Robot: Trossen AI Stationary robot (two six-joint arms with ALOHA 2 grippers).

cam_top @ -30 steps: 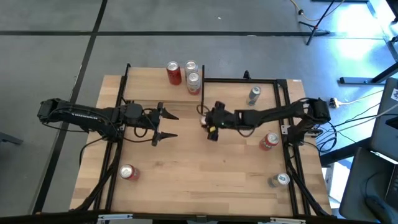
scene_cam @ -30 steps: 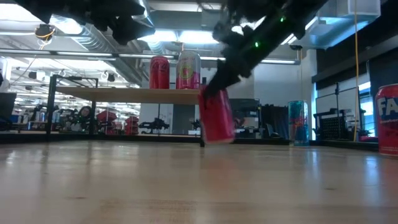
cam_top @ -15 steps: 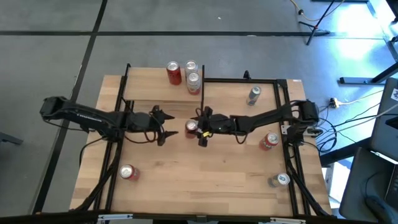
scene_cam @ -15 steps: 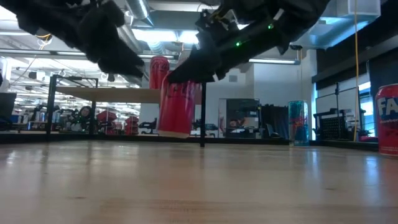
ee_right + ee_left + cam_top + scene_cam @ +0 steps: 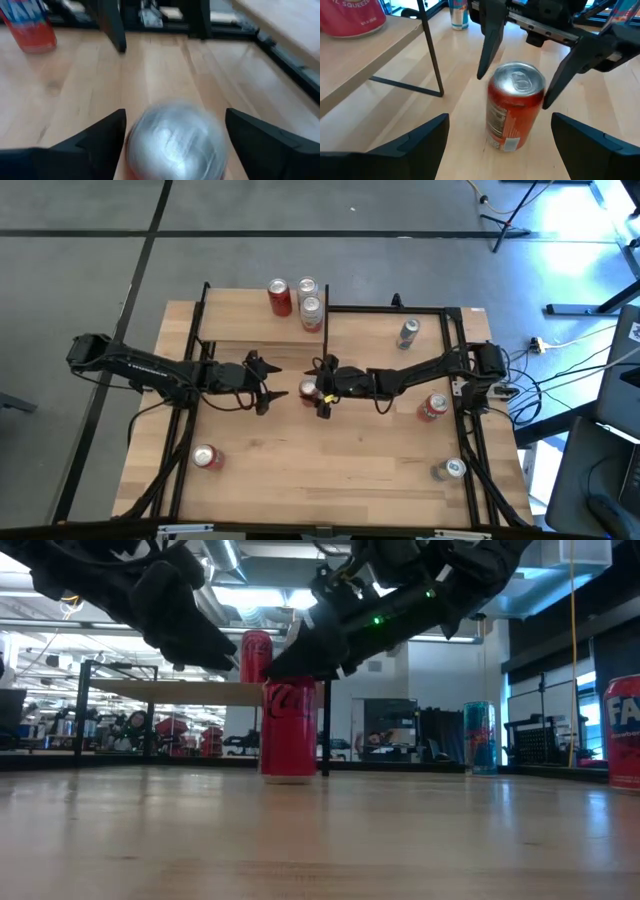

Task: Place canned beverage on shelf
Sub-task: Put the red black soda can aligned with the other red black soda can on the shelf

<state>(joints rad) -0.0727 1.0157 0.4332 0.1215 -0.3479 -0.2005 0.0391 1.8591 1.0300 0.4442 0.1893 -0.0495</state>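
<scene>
The red can (image 5: pixel 309 389) stands upright on the table (image 5: pixel 330 470), near the middle, just in front of the shelf's (image 5: pixel 240 320) front right post. The shelf sits at about 11 o'clock from it and already carries three cans (image 5: pixel 296 299).

The right gripper (image 5: pixel 322 387) is at the can from 3 o'clock; in the left wrist view its fingers (image 5: pixel 487 40) stand apart on either side of the can's top with gaps showing, so they look spread and clear of it, gripping nothing. The left gripper (image 5: pixel 264 381) waits at 9 o'clock from the can, fingers (image 5: pixel 412 145) wide and empty, the can between their line of sight.

To do the step well, the right arm should back off straight toward 3 o'clock without brushing the rim. The left should then close low on the body, square to the can, and lift clear of the post before swinging toward free board at 10 o'clock.
</scene>
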